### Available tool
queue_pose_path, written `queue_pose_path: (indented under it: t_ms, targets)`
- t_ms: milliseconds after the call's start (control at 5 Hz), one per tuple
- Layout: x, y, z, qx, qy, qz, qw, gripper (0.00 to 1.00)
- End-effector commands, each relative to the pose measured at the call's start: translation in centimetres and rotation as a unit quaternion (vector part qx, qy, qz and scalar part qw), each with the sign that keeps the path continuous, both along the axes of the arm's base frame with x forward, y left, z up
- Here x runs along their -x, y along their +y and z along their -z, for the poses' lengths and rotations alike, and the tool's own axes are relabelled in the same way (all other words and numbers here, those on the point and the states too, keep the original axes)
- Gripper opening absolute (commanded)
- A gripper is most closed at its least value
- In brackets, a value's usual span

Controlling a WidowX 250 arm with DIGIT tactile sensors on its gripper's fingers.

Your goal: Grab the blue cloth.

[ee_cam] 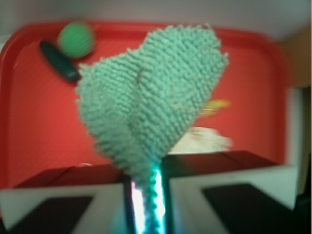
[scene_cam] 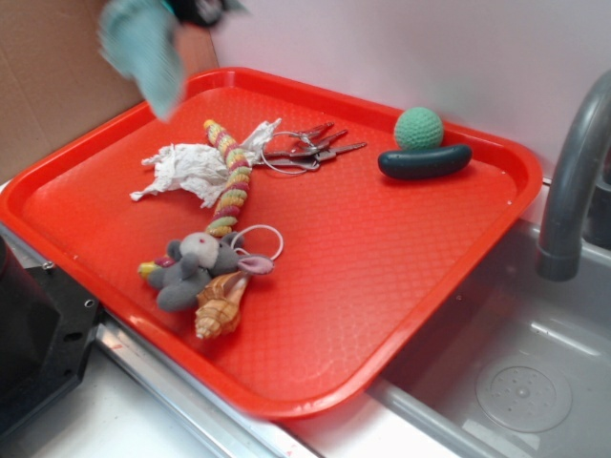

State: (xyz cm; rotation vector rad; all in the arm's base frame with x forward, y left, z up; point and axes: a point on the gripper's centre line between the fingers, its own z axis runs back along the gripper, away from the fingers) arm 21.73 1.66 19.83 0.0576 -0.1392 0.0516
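The blue cloth [scene_cam: 145, 50] hangs in the air above the red tray's [scene_cam: 382, 277] far left corner, blurred by motion. Only a dark bit of my gripper [scene_cam: 202, 10] shows at the frame's top edge there. In the wrist view the fuzzy teal cloth [ee_cam: 151, 92] fills the middle, and its lower end is pinched between the two jaws of the gripper [ee_cam: 146, 195]. The jaws stand nearly together with only the cloth between them.
On the tray lie a white rag [scene_cam: 186, 170], a striped knitted tube [scene_cam: 230, 176], keys on a ring [scene_cam: 304, 150], a green knitted ball [scene_cam: 419, 128] by a dark cucumber-like piece [scene_cam: 424, 162], a grey plush mouse [scene_cam: 194, 267] and a shell [scene_cam: 222, 305]. A sink [scene_cam: 516, 382] and faucet [scene_cam: 573, 181] sit right.
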Motion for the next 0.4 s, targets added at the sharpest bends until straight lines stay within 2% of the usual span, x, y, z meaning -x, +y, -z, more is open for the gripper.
queue_pose_path:
  t_ms: [0, 200]
  targets:
    - [6.0, 1.2, -6.4, 0.039, -0.085, -0.079, 0.992, 0.0]
    - [7.1, 0.5, -6.5, 0.018, -0.07, -0.108, 0.991, 0.0]
